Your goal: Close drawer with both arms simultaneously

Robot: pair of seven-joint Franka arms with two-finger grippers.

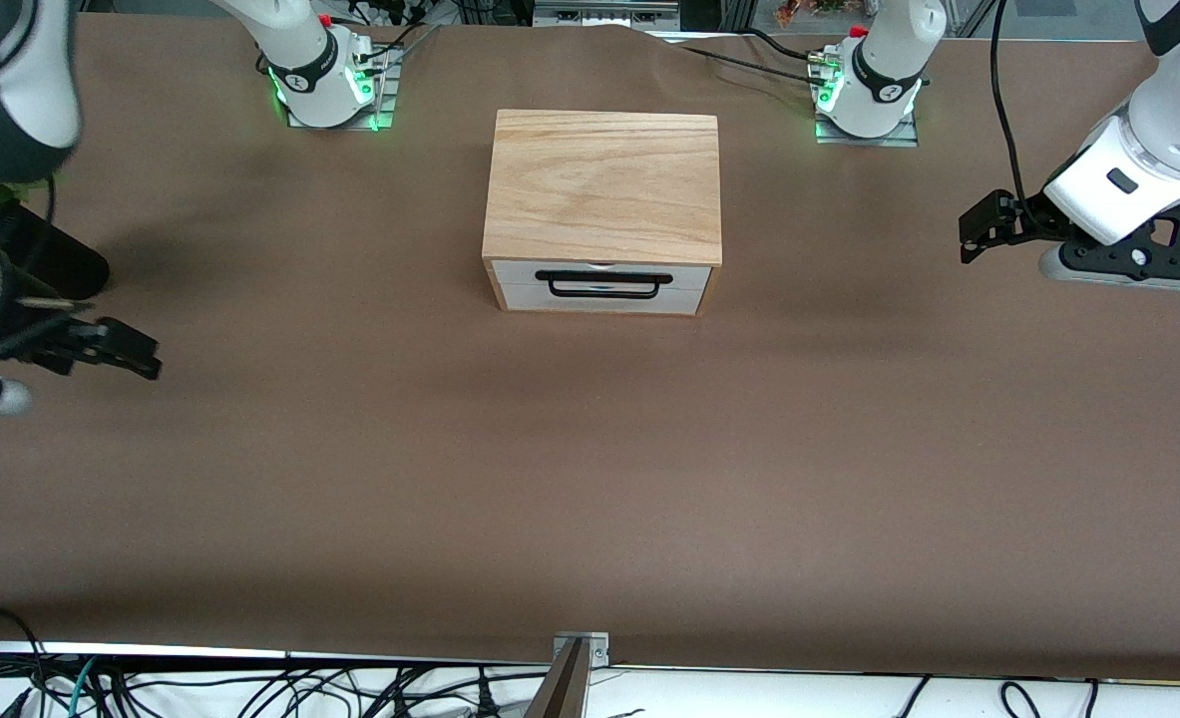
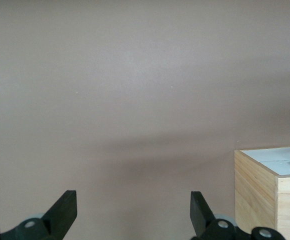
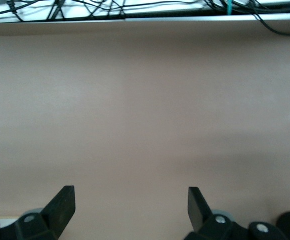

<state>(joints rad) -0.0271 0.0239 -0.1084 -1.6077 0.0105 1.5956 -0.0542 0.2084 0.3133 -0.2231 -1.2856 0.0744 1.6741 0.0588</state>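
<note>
The light oak box (image 1: 602,184) stands on the brown table between the two arm bases. The drawer's white front panel (image 1: 599,291) with its black bar handle (image 1: 603,284) faces the front camera and sits about flush in the box. My left gripper (image 1: 979,229) is open and empty over the table toward the left arm's end, well apart from the box. Its wrist view (image 2: 133,210) shows the box corner (image 2: 262,192) and white panel (image 2: 285,162). My right gripper (image 1: 131,351) is open and empty over the table toward the right arm's end; its wrist view (image 3: 131,207) shows bare table.
A black object with green leaves (image 1: 46,261) stands near the right gripper. A metal bracket (image 1: 580,650) sits at the table edge nearest the front camera, with cables (image 1: 250,693) below it. The cables also show in the right wrist view (image 3: 110,7).
</note>
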